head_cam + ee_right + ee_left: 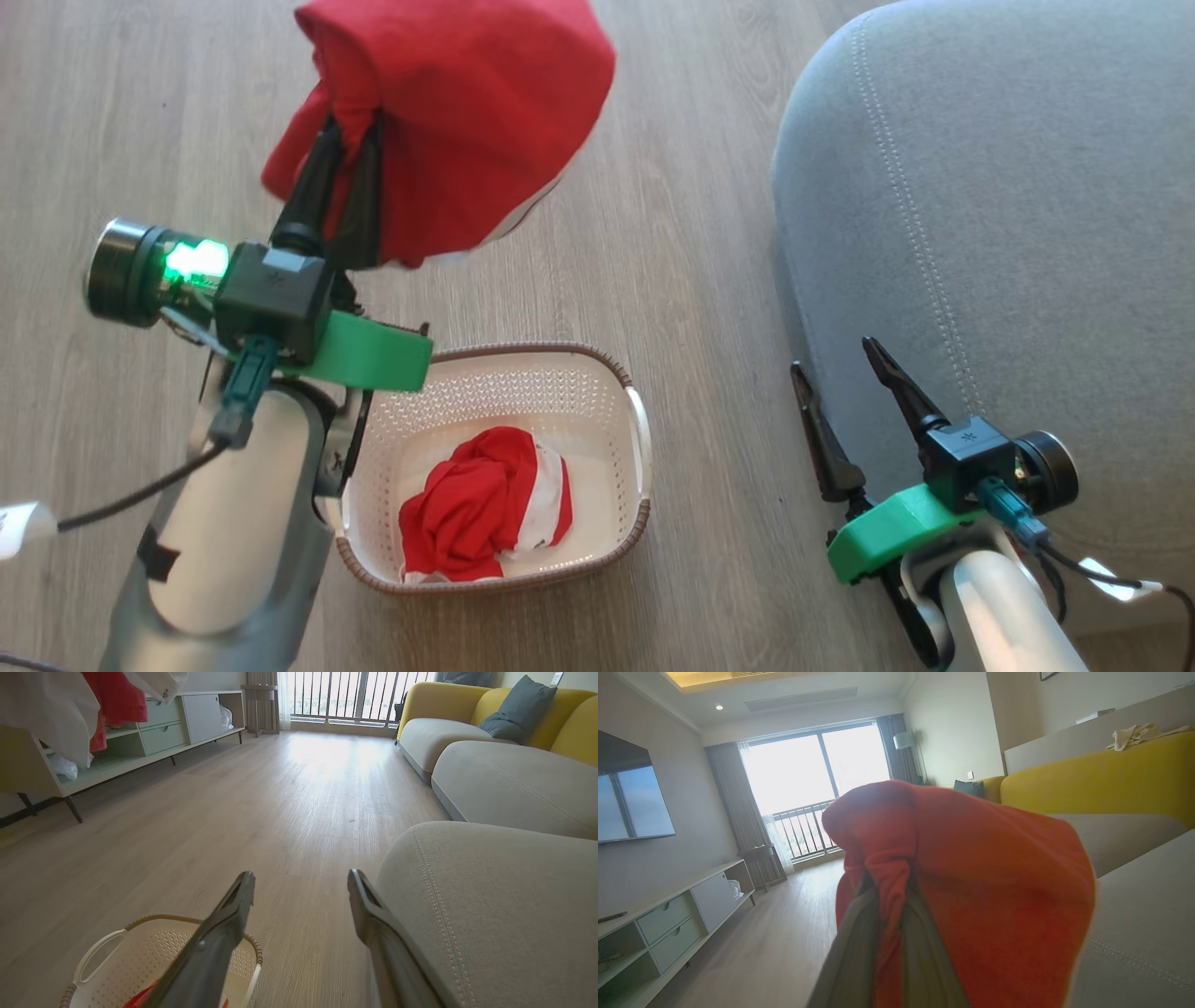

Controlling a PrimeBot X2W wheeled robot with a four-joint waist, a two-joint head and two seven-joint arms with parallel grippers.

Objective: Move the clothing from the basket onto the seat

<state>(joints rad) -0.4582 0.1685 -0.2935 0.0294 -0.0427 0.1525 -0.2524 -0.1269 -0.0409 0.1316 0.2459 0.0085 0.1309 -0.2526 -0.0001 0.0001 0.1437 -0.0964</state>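
Note:
My left gripper point(350, 126) is shut on a red garment point(457, 121) and holds it up in the air, above and beyond the basket point(597, 359). In the left wrist view the same red garment point(971, 882) drapes over the pinched fingers point(850, 956). A second red and white garment point(485, 504) lies bunched inside the cream basket on the floor. The grey seat point(1008, 215) fills the right side. My right gripper point(836, 359) stands open with nothing in it, beside the seat's near edge; its fingers point(233, 914) spread over the floor and the seat's edge.
Wooden floor point(691, 224) lies between basket and seat. Along the wall on the left stands a low cabinet point(140, 737) with drawers. More grey and yellow sofa sections point(509, 770) run on past the seat. A balcony window point(817, 779) closes the far end of the room.

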